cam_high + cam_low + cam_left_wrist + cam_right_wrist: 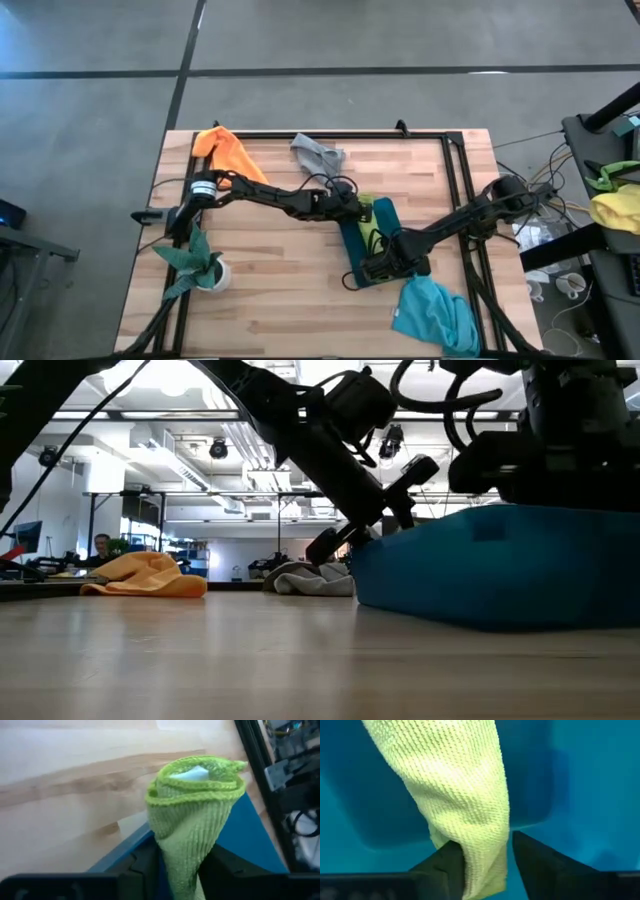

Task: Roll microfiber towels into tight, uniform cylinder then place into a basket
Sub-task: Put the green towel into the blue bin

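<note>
Lime roll (pixel 192 815) over the basket (pixel 384 213), an end between each gripper's fingers: left gripper (pixel 182 870) and right gripper (pixel 487 870) both grasp it, though loosely. Part both pairs evenly, so the roll drops level and stays wound. Beyond lie the grey (pixel 318 155) and orange (pixel 228 150) towels; the turquoise one lies in front, to the right of the basket. Unseen: how near the roll sits to the basket floor.

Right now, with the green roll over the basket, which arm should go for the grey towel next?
Left, probably. The grey towel lies at the far edge just beyond the left pincer; the right pincer sits nearer, over the basket.
</note>
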Available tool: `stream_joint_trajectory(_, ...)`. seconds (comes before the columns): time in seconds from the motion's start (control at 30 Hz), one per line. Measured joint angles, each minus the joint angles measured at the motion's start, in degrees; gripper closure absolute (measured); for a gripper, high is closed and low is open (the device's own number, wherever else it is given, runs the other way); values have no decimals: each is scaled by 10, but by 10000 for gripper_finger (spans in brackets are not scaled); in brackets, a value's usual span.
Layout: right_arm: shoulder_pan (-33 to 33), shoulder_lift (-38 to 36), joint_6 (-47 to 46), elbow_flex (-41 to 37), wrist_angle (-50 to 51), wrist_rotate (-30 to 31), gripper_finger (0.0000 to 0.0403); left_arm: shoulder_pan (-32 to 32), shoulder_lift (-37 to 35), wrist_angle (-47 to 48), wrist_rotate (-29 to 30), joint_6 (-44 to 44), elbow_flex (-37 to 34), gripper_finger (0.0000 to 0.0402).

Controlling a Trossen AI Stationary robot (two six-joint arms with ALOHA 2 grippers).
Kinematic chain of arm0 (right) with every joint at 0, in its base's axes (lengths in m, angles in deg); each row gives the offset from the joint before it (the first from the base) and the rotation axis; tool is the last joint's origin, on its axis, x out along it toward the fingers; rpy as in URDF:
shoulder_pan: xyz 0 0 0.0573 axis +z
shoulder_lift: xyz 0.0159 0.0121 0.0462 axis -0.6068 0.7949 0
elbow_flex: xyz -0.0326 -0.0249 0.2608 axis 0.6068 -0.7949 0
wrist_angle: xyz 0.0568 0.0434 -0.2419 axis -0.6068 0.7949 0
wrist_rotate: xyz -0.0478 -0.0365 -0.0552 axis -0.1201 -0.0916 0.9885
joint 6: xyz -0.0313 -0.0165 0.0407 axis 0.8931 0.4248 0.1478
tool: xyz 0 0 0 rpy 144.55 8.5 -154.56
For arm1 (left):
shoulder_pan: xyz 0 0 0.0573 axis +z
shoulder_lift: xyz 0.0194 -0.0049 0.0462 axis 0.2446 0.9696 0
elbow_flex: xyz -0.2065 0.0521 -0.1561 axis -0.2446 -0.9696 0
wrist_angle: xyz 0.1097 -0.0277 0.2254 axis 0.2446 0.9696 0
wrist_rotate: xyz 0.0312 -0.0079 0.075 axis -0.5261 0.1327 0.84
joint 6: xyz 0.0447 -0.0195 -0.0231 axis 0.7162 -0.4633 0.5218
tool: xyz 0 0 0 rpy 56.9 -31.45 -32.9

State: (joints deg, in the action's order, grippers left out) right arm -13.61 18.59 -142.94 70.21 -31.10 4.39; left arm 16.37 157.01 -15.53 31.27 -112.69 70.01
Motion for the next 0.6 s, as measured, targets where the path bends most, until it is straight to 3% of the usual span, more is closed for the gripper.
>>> stream_joint_trajectory(0.2,0,-14,67,40,73,24,207,3,-28,14,-3,91,-2,258)
stream_joint_trajectory(0.53,0,-31,65,42,71,47,192,15,-56,5,21,128,0,253)
stream_joint_trajectory(0.6,0,-36,69,46,71,81,191,22,-62,17,11,142,0,253)
